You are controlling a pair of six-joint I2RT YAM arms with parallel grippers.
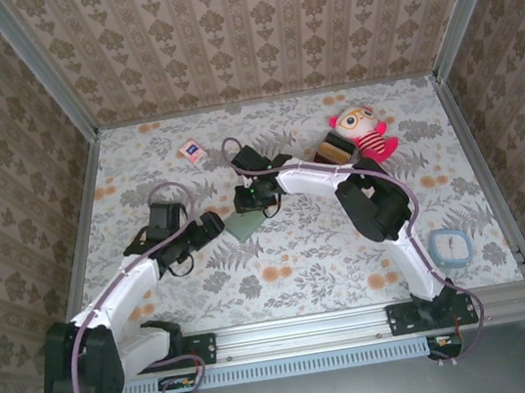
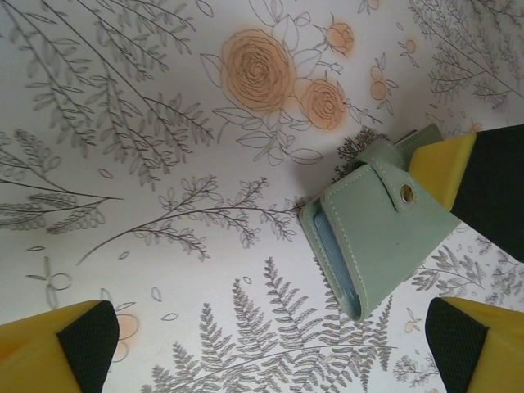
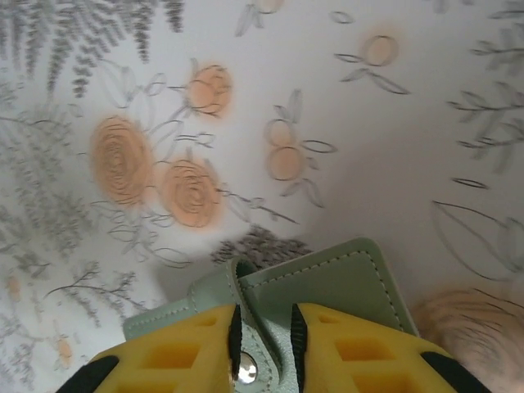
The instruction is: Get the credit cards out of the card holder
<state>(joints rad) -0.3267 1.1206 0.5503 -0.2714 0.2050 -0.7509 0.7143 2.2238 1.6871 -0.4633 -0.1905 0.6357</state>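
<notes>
The grey-green card holder [image 2: 378,236] lies folded on the flowered table, its snap strap [image 2: 399,185] on top. In the top view the card holder [image 1: 243,227] sits mid-table between both arms. My right gripper [image 3: 266,344] is shut on the strap and the panel edge, the metal snap [image 3: 244,370] showing between its yellow fingers [image 3: 352,348]. My left gripper [image 2: 270,352] stands wide open just left of the holder, touching nothing; the holder shows just ahead of its fingers [image 2: 67,348]. The credit cards are hidden; a pale blue layer [image 2: 336,254] shows in the holder's open side.
A plush doll [image 1: 364,132] and a stack of blocks [image 1: 333,151] stand at the back right. A small pink-and-white packet [image 1: 192,151] lies at the back left. A blue-rimmed round thing [image 1: 450,247] sits near the right edge. Patterned walls close in the table.
</notes>
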